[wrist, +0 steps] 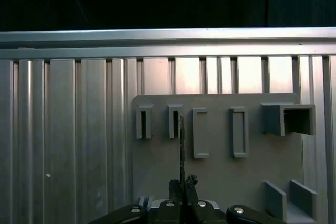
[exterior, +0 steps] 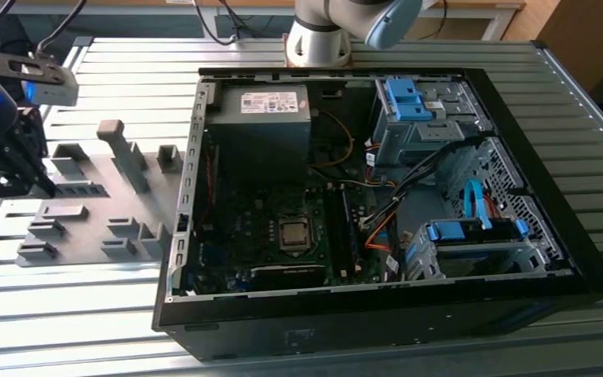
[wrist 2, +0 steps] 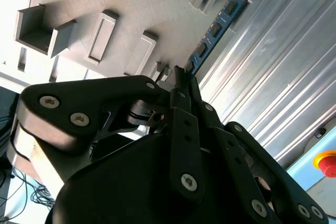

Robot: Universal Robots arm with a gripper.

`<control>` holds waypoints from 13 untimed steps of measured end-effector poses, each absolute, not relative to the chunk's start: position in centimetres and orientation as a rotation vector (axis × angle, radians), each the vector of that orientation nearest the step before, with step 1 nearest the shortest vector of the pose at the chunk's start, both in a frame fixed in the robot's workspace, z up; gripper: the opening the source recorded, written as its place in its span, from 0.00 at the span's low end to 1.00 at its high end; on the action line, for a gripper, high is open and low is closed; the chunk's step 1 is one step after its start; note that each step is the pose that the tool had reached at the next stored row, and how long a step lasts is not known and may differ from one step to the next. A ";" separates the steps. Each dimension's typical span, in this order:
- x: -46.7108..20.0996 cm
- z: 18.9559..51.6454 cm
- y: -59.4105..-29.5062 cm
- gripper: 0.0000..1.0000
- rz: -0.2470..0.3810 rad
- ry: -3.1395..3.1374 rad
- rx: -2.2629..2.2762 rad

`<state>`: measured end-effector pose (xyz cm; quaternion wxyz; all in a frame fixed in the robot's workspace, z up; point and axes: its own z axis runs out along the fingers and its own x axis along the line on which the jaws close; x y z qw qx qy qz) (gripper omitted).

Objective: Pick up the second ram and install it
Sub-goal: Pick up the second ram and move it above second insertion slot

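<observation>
The second ram (wrist 2: 218, 24) is a thin blue-green strip with small chips, and my gripper (wrist 2: 181, 77) is shut on one end of it. In the first wrist view the ram (wrist: 181, 148) shows edge-on, rising from the gripper (wrist: 182, 184) above the grey holder plate (wrist: 220, 177), close to a narrow slot block (wrist: 175, 121). In the exterior view the gripper (exterior: 6, 161) hangs at the exterior view's left edge, over the far left side of the holder plate (exterior: 97, 228) and well away from the open computer case (exterior: 191, 236).
Several grey holder blocks (exterior: 123, 153) stand up from the plate. The case lies open with its motherboard (exterior: 280, 236), power supply (exterior: 260, 118) and blue drive bays (exterior: 469, 232) exposed. A red button (wrist 2: 326, 162) sits beyond the ribbed metal table (exterior: 82, 306).
</observation>
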<state>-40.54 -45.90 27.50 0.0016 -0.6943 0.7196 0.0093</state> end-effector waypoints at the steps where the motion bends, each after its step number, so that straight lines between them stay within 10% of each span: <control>1: -40.5 27.6 -45.9 0.14 0.029 2.258 -2.179; 13: -40.5 28.3 -45.9 0.14 0.029 2.258 -2.179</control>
